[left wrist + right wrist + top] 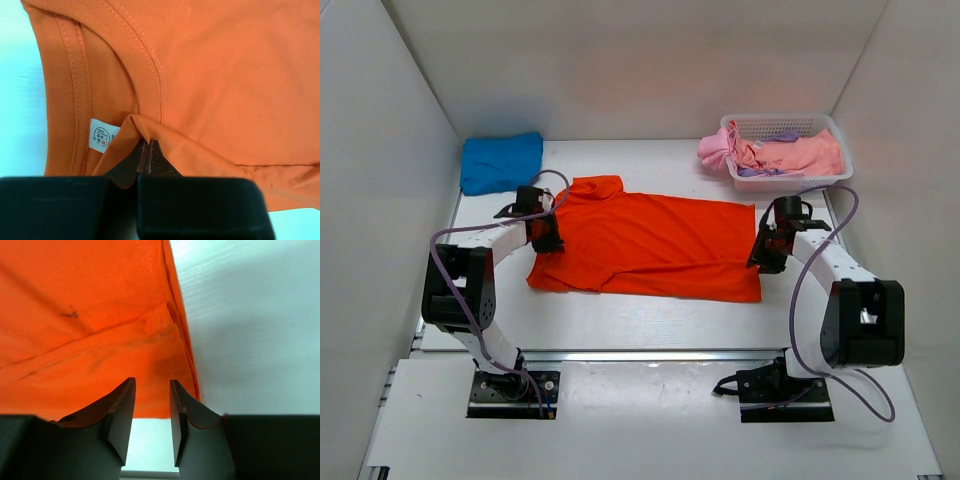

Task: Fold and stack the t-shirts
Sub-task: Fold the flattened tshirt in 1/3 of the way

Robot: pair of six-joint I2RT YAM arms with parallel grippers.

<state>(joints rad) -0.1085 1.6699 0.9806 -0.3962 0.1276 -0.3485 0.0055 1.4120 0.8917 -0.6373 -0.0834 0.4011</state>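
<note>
The orange shirt [650, 245] lies spread flat mid-desk [620, 320], collar [145, 65] toward the left arm and hem toward the right. The left pincer [148, 155] is pressed together on a raised fold of orange cloth just inside the collar, beside the white label [101, 135]. The right pincer [151, 405] is spread over the hem close to its near corner, gripping nothing, with bare desk showing in the gap between its fingers. A folded blue shirt [501, 162] sits at the back left, well apart. At the back right, a basket [775, 124] holds a pink shirt [805, 155] and a lilac shirt [782, 135].
</note>
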